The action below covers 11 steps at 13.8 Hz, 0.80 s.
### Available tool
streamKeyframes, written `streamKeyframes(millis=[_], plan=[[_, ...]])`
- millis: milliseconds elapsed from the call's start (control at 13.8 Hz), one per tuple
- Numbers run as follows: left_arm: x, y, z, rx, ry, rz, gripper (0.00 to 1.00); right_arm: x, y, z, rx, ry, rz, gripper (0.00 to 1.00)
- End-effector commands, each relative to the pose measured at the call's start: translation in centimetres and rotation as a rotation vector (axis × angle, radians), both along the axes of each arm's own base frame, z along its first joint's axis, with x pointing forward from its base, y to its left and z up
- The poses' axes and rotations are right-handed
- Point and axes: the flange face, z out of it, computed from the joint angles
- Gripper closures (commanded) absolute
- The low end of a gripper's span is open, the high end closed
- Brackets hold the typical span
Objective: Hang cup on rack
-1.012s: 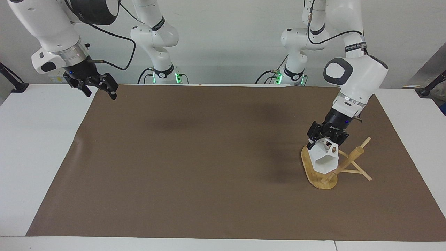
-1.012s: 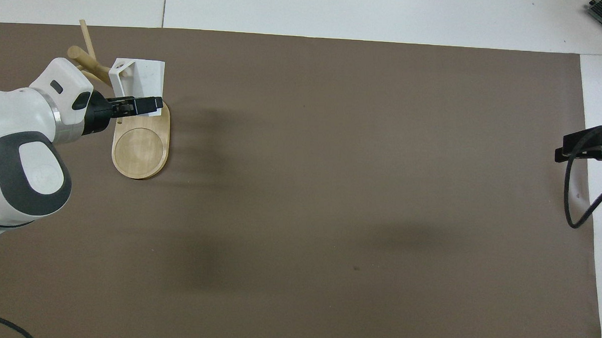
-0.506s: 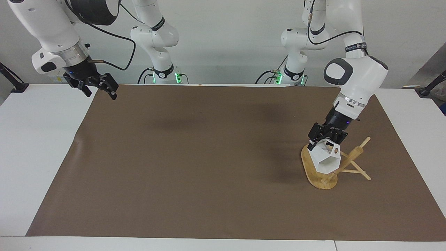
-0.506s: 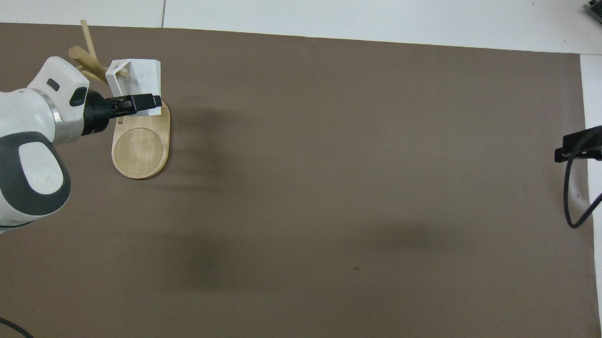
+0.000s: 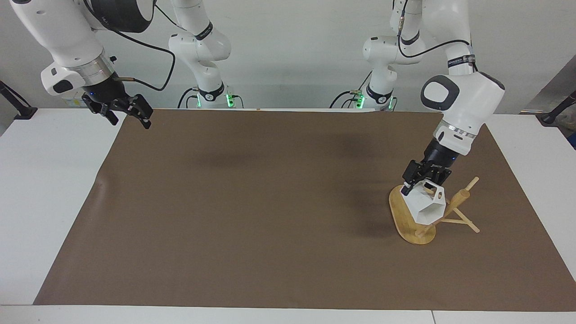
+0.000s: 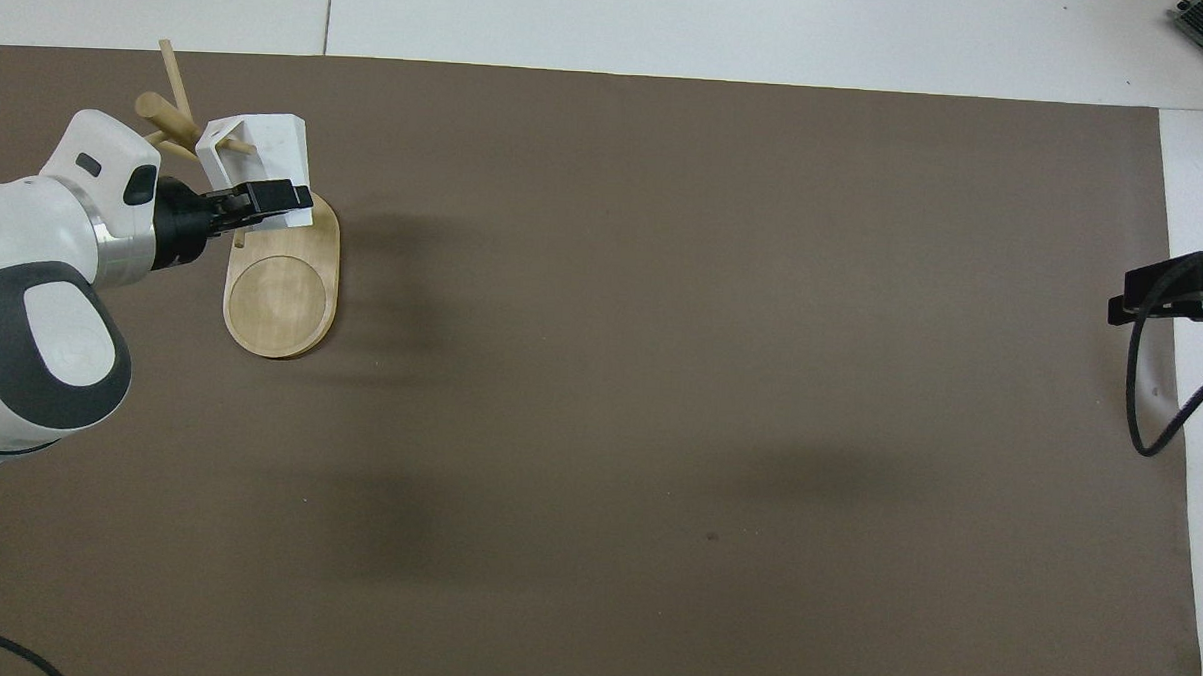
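One peg through cup handle, overhead view only.

The mat lies bare across its middle and toward the right arm's end — open passage there; at the left arm's end the rack with its pegs blocks the way, the cup and left gripper crowding its post.

A robotics lab: two mounted arms, papered table.
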Motion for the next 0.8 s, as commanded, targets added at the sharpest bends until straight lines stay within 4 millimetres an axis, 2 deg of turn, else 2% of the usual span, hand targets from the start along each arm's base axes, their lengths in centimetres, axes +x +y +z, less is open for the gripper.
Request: streamKeyframes(millis=[0,145,217,289,361,723], plan=[[-0.4,0.6,-0.4,0.007,0.019,0.018,1.00,-0.6,-0.2,0.1,0.018,-0.006,0.017,0.00],[-0.4,0.6,-0.4,0.007,0.019,0.018,1.00,-0.6,-0.2,0.1,0.018,-0.006,0.017,0.00],[-0.3,0.6,-0.3,0.007,0.019,0.017,0.81,-0.6,-0.2,0.1,0.018,-0.006,0.017,0.00],[-0.3,0.6,-0.3,0.008,0.017,0.017,0.23,-0.6,-0.3,0.1,0.018,-0.006,0.015,0.00],[-0.2,0.6,-0.2,0.013,0.008,0.008,0.00,-0.6,-0.2,0.1,0.018,-0.006,0.017,0.00],[0.3,1.2,1.1,0.047,0.016,-0.023,0.00,-0.6,-0.1,0.1,0.018,-0.008,0.018,0.00]])
